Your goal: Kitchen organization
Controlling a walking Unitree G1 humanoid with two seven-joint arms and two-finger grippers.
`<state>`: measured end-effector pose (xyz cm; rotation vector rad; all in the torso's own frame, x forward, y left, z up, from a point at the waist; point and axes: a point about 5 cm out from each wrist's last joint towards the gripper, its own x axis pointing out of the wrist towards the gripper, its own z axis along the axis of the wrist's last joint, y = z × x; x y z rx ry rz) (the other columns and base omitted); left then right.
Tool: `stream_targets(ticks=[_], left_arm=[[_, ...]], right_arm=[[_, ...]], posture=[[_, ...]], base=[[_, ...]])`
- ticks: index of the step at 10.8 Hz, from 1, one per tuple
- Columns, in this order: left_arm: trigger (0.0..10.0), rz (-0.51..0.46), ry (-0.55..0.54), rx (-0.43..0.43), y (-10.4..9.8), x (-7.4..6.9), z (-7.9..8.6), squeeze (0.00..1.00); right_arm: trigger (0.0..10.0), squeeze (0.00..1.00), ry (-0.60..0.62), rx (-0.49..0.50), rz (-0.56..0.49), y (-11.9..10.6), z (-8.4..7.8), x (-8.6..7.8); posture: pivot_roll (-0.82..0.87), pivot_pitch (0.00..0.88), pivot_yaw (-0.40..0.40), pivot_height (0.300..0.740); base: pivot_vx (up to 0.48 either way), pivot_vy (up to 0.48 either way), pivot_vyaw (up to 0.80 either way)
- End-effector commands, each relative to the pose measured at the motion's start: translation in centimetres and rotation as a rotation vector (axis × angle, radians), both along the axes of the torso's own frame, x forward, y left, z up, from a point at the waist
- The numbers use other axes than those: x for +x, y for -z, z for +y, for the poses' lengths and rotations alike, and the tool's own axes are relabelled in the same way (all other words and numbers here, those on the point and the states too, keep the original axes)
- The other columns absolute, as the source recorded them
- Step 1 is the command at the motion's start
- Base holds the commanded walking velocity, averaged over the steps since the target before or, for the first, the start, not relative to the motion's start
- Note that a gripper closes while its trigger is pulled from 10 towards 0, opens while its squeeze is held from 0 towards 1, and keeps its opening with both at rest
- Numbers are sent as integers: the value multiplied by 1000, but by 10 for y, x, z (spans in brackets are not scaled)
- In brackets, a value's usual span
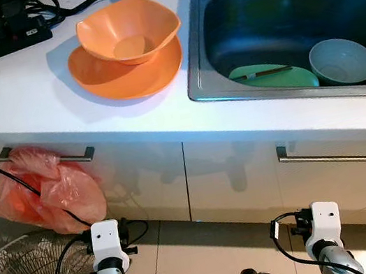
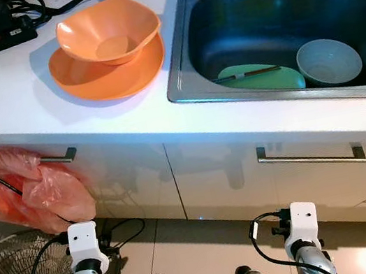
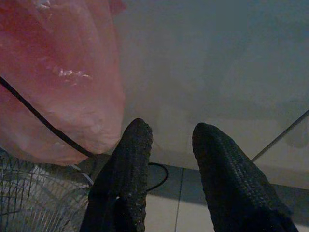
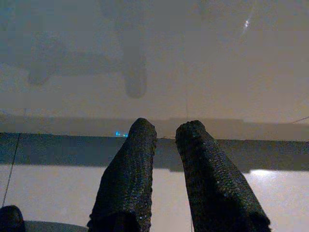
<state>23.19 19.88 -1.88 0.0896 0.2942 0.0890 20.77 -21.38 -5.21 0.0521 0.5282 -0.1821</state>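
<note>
Both grippers, left gripper (image 3: pixel 166 140) and right gripper (image 4: pixel 166 130), low before the cabinet fronts with fingers slightly parted and empty; orange bowl (image 1: pixel 127 28) nested on orange plate (image 1: pixel 122 73) just left of sink (image 1: pixel 197 56), likely nearer left arm.

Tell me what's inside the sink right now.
In the sink lie a green plate with a chopstick-like utensil across it, and beside it a pale bowl that looks empty. Whatever lies under the plate or bowl is hidden.
</note>
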Motion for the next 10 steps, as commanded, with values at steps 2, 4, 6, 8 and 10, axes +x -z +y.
stream_targets(ticks=[2, 4, 6, 8, 10], left_arm=[[10000, -17, -12, 21, -2, -6, 4, 0], [10000, 539, -95, -101, 62, -52, 1, 0], [10000, 538, -112, -109, 61, -51, 3, 0], [10000, 546, -122, -110, 60, -50, 5, 0], [10000, 525, -124, -103, 57, -44, 7, 0]], right_arm=[[10000, 0, 11, -11, 8, 3, -2, -7], [10000, 0, -43, 46, 256, 19, -1, -15], [10000, 0, -55, 53, 269, 20, 1, -15], [10000, 0, -52, 71, 278, 20, 2, -15], [10000, 0, -54, 80, 285, 20, 3, -14]], posture=[[119, 240, -10, 740], [94, 221, -20, 740], [100, 215, -18, 740], [101, 211, -11, 740], [102, 206, -9, 740]], base=[[0, 0, 0], [0, 0, 0], [0, 0, 0], [0, 0, 0], [0, 0, 0]])
